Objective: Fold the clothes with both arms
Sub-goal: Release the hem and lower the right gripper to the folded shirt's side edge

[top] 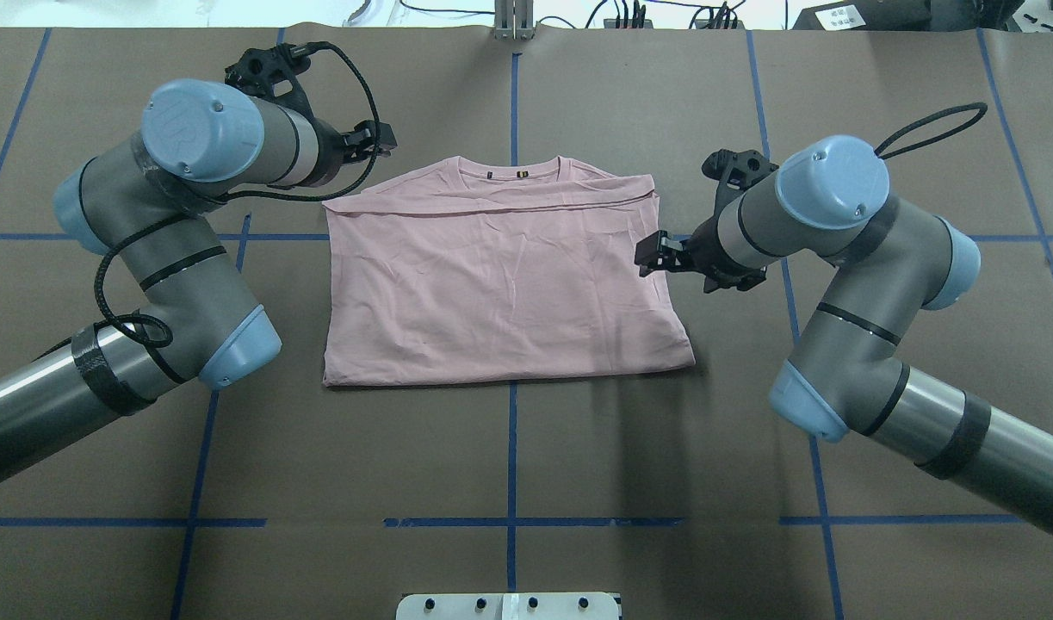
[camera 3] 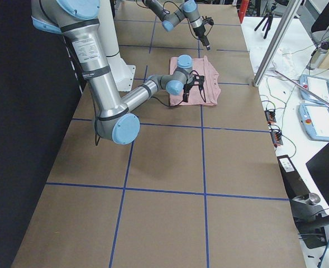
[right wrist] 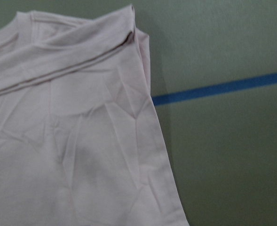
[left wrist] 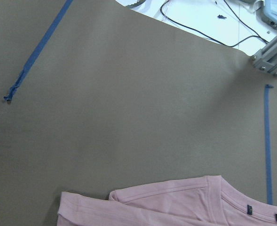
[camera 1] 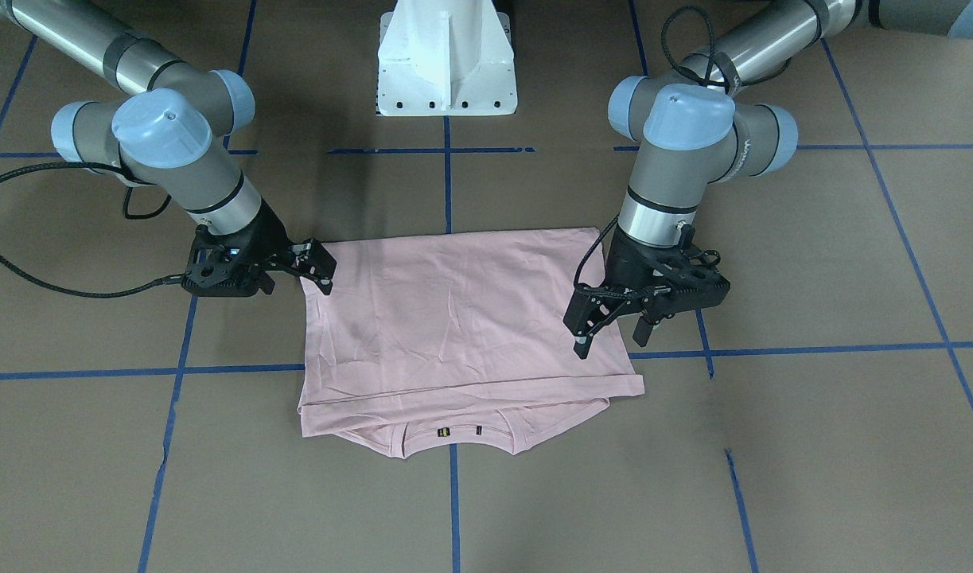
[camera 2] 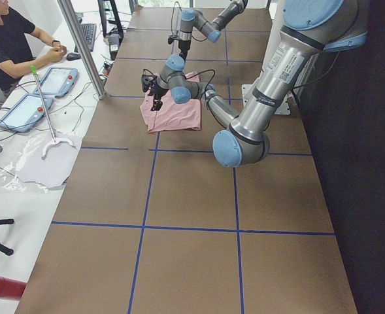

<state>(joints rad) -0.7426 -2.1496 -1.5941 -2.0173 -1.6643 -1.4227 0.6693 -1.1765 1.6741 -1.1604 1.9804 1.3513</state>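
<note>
Pink T-shirt (top: 500,284) lies flat on the table (top: 509,448), folded to a rough rectangle, collar end away from the robot. Left gripper (camera 1: 611,341) over the shirt's side edge, jaws spread, holding nothing. Right gripper (camera 1: 317,265) at the opposite edge, jaws apart, empty.

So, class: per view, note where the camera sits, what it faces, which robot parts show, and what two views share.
Front-facing: across the table, facing the base; left arm at right, right arm at left.
Overhead: from behind, down on the T-shirt; both show.
Exterior left: table's end; left arm nearest.
Exterior right: opposite end; right arm nearest.
Left wrist: over the collar; no robot part.
Right wrist: over a shirt edge; none.
Shared: both wrists show shirt, no arm.
</note>
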